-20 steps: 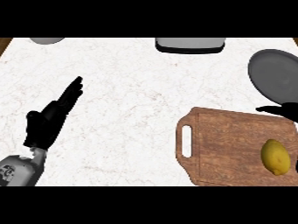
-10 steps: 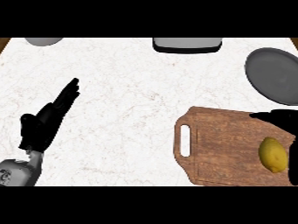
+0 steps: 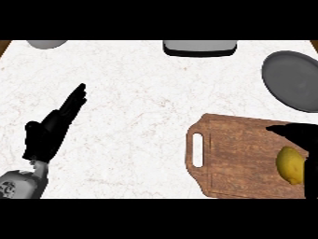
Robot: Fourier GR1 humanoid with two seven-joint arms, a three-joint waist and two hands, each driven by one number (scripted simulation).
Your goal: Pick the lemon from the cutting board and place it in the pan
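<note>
A yellow lemon [image 3: 291, 164] lies on the right part of the brown wooden cutting board [image 3: 237, 158] at the lower right. My right hand [image 3: 311, 140] comes in from the right edge over the board, its fingers and thumb spread open around the lemon's top and right side without closing on it. The dark grey pan [image 3: 300, 80] sits at the upper right, beyond the board. My left hand [image 3: 51, 130] rests open at the lower left, fingers pointing up and to the right.
A dark appliance with a light top [image 3: 200, 47] stands at the counter's back edge. A grey bowl [image 3: 47, 44] shows at the back left. White marble counter [image 3: 141, 107] stretches between my hands.
My right hand has moved left and down over the board, coming around the lemon. The view has shifted slightly. The left hand stays where it was.
</note>
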